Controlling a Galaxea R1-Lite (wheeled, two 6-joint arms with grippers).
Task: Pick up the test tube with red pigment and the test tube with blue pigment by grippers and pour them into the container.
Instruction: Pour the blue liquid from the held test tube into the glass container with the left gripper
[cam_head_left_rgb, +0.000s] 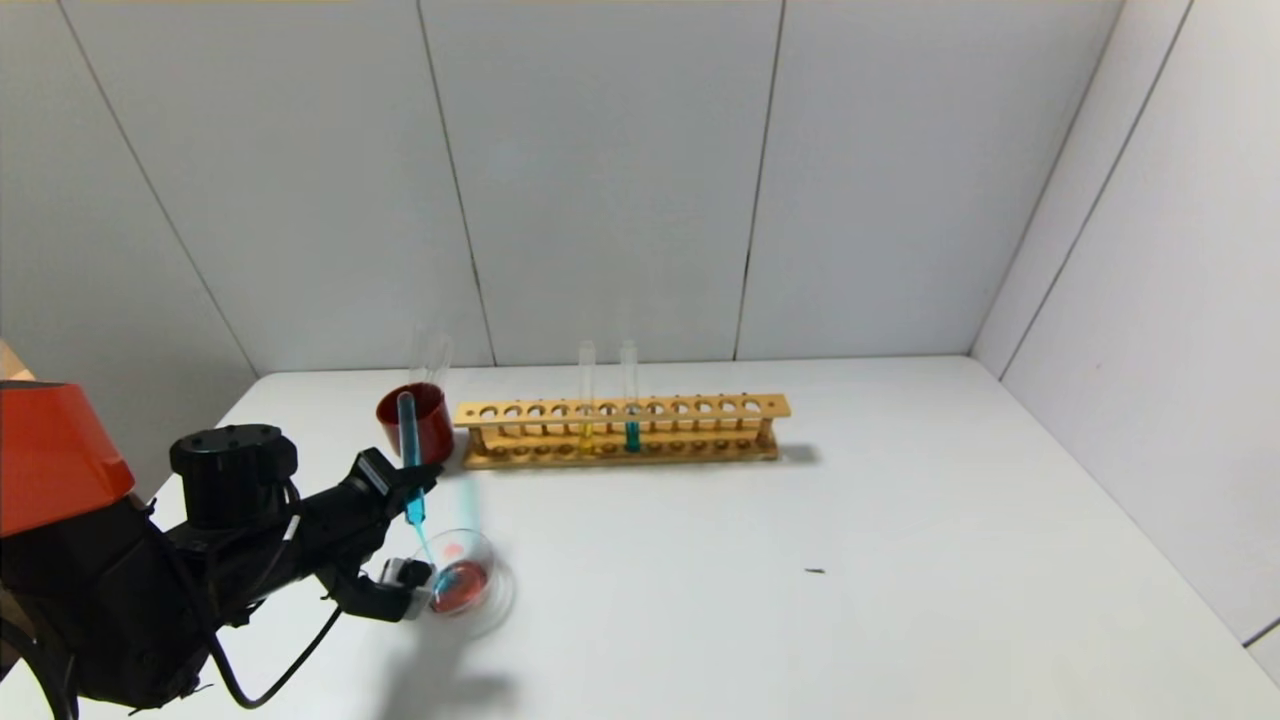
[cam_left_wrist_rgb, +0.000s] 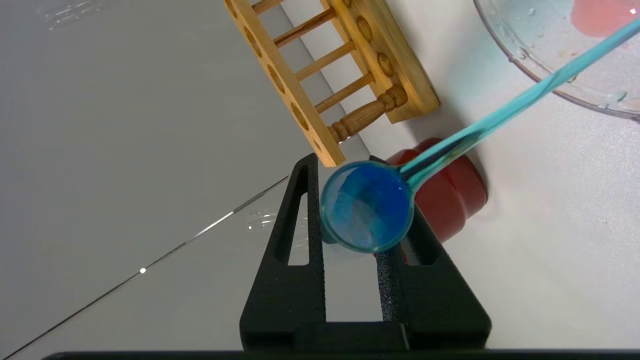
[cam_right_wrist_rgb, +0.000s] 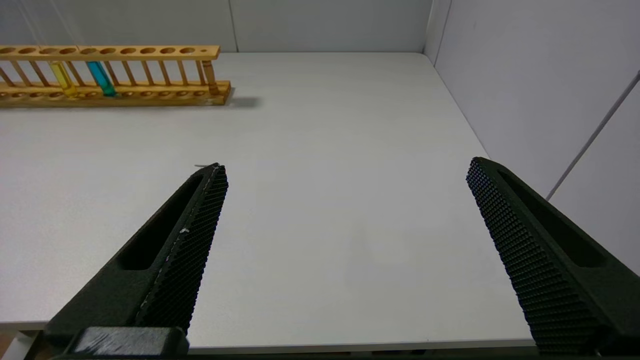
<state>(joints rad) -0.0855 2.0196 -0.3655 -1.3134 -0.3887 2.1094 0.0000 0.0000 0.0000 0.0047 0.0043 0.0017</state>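
My left gripper (cam_head_left_rgb: 415, 487) is shut on the test tube with blue pigment (cam_head_left_rgb: 408, 440), tipped mouth-down over the container (cam_head_left_rgb: 500, 600). A thin blue stream (cam_head_left_rgb: 426, 548) runs from it into the dish, which holds orange-red liquid (cam_head_left_rgb: 462, 585). In the left wrist view the tube's mouth (cam_left_wrist_rgb: 366, 206) sits between my fingers (cam_left_wrist_rgb: 295, 240) and the stream (cam_left_wrist_rgb: 505, 115) reaches the dish rim (cam_left_wrist_rgb: 520, 67). No tube with red liquid shows. My right gripper (cam_right_wrist_rgb: 345, 167) is open and empty over bare table, out of the head view.
A dark red cup (cam_head_left_rgb: 437, 432) with empty clear glass tubes (cam_head_left_rgb: 432, 352) stands just behind the dish. The wooden rack (cam_head_left_rgb: 700, 408) to its right holds a yellow tube (cam_head_left_rgb: 586, 400) and a teal tube (cam_head_left_rgb: 630, 400). A small dark speck (cam_head_left_rgb: 815, 571) lies mid-table.
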